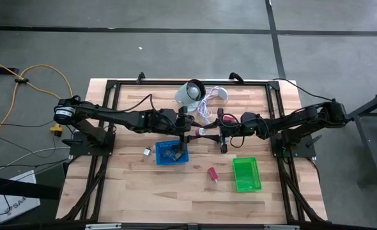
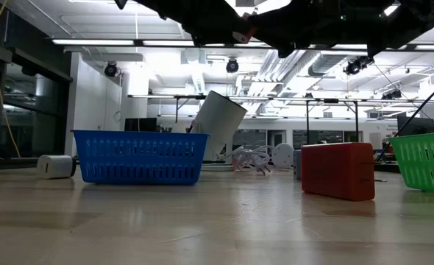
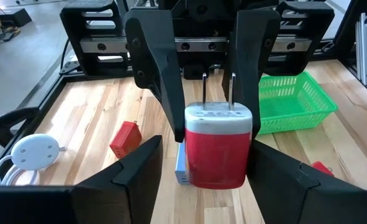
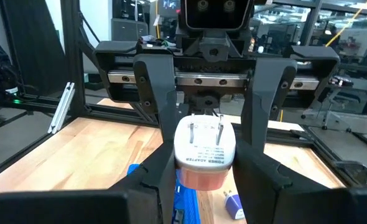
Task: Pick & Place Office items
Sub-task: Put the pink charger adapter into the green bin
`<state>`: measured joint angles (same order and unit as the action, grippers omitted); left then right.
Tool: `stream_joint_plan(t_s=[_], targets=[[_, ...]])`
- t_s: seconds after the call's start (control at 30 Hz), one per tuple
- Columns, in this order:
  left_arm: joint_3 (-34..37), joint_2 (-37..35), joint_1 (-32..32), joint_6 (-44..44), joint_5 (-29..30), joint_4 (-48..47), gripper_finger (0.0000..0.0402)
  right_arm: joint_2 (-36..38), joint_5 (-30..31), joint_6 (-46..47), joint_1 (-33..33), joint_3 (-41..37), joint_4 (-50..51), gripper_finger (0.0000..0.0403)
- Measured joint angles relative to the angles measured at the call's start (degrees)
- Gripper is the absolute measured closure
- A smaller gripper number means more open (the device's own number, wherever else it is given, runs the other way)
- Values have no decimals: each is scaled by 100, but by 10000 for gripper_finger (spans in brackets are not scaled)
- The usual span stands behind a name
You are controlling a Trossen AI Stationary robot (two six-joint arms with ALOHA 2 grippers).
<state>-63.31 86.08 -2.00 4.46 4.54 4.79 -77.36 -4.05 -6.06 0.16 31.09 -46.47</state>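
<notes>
Plug adapter between both grippers over mid-table

The right gripper (image 4: pixel 205 158) is clamped on the red-and-white plug adapter (image 3: pixel 218 155). The left gripper (image 3: pixel 205 152) straddles it with fingers apart. The adapter is at 1 o'clock from the blue basket (image 1: pixel 171 153).

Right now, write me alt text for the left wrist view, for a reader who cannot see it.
A red and white plug adapter, metal prongs showing, is clamped by the dark fingers of the right gripper. The left gripper stands open on either side of it, above a wooden table with a green basket.
</notes>
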Motion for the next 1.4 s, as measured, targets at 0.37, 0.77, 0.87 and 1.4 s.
stream_joint_plan(t_s=[0.37, 0.77, 0.87, 1.4], targets=[[2, 0, -73, -1, -6, 21, 185, 414, 510, 17, 101, 4, 799, 281], [2, -2, -94, -15, -40, -46, 185, 2247, 2242, 1447, 1385, -2, 3667, 280], [2, -2, -96, -15, -29, -54, 185, 2612, 2547, 2205, 1859, -2, 4385, 282], [2, -2, -94, -23, -20, -102, 185, 2386, 2128, 7095, 3507, -2, 6638, 282]])
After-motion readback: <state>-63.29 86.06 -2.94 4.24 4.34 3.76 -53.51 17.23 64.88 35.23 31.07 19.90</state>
